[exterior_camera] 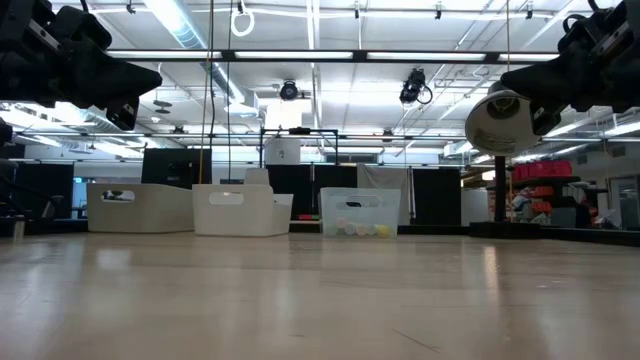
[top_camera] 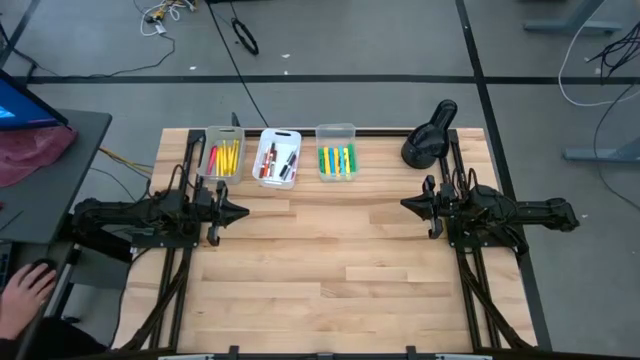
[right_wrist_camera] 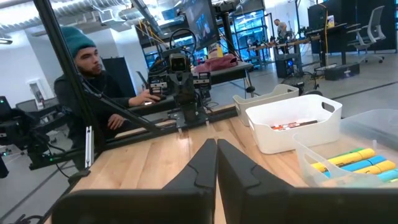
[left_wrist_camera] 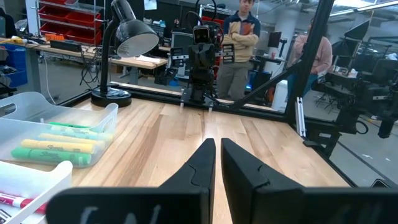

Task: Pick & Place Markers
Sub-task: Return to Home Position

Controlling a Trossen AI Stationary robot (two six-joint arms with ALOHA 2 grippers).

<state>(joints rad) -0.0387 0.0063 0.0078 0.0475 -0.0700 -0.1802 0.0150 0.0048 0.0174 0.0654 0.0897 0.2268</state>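
Observation:
The markers lie in three small bins at the table's far edge: yellow, orange and red ones in the left bin (top_camera: 222,156), red, black and white ones in the white middle bin (top_camera: 278,158), green and yellow ones in the clear right bin (top_camera: 336,160). The green and yellow markers also show in the left wrist view (left_wrist_camera: 59,146), and yellow and blue ones in the right wrist view (right_wrist_camera: 351,163). My left gripper (top_camera: 243,211) hovers at the table's left, shut and empty. My right gripper (top_camera: 405,205) hovers at the right, shut and empty. The two point at each other.
A black desk lamp (top_camera: 428,137) stands at the far right corner, next to the right arm. The wooden tabletop (top_camera: 330,260) lies bare between the arms and toward the near edge. People stand and sit beyond the table; a person's hand (top_camera: 25,290) rests at the left.

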